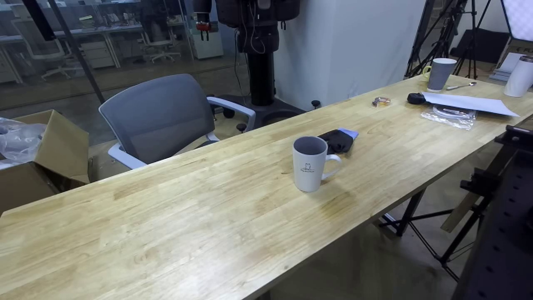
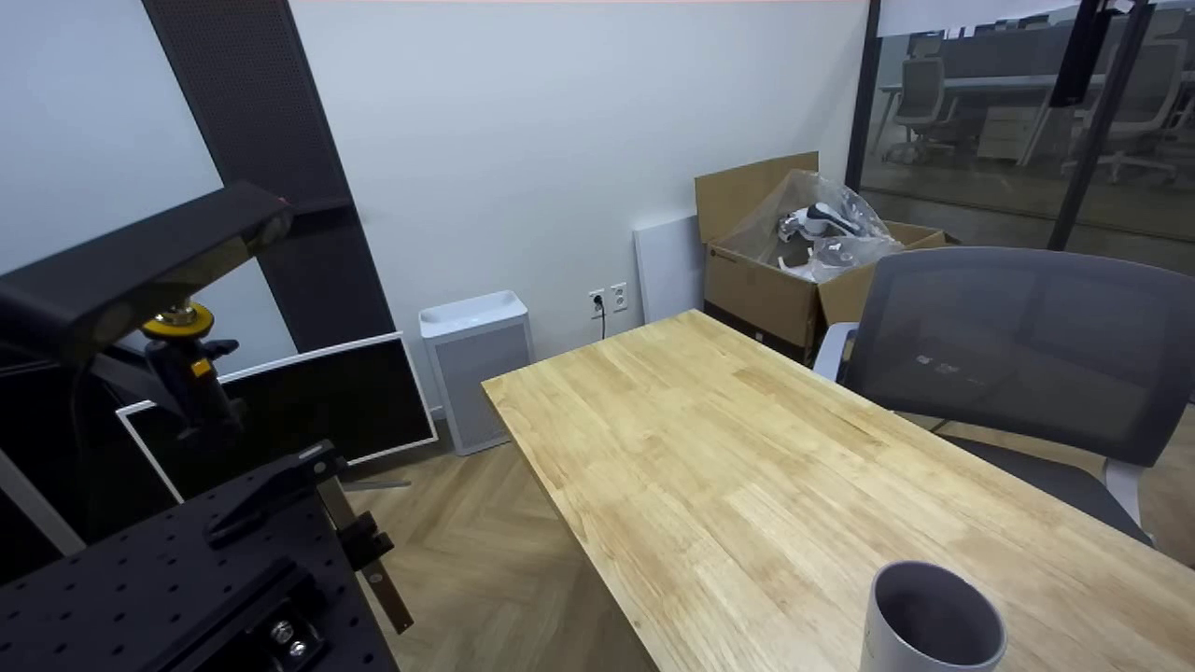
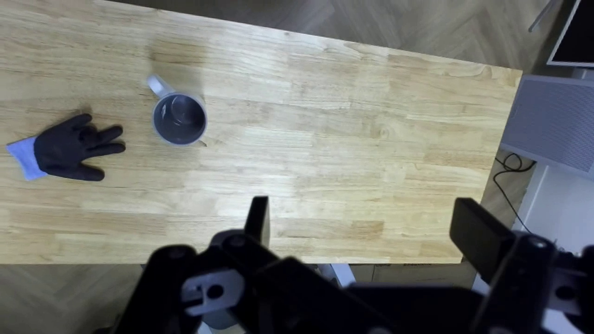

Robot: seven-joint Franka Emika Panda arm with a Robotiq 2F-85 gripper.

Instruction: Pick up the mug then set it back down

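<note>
A mug, white outside and grey inside with a small dark print (image 1: pixel 308 168), stands upright on the wooden table (image 1: pixel 187 216). Its handle points toward the far end, near the glove. In an exterior view the mug (image 2: pixel 934 621) is cut off by the lower edge. In the wrist view the mug (image 3: pixel 180 119) is seen from above at the upper left, its handle toward the upper left. My gripper (image 3: pixel 363 208) shows in the wrist view with fingers wide apart and nothing between them. It is high above the table, away from the mug. The exterior views do not show my gripper.
A black glove with a blue cuff (image 1: pixel 338 141) lies close to the mug. A grey cup (image 1: pixel 441 75), a white tumbler (image 1: pixel 519 77), paper (image 1: pixel 470 102) and a bagged cable (image 1: pixel 449 116) are farther along the table. An office chair (image 1: pixel 162 116) stands against the long edge.
</note>
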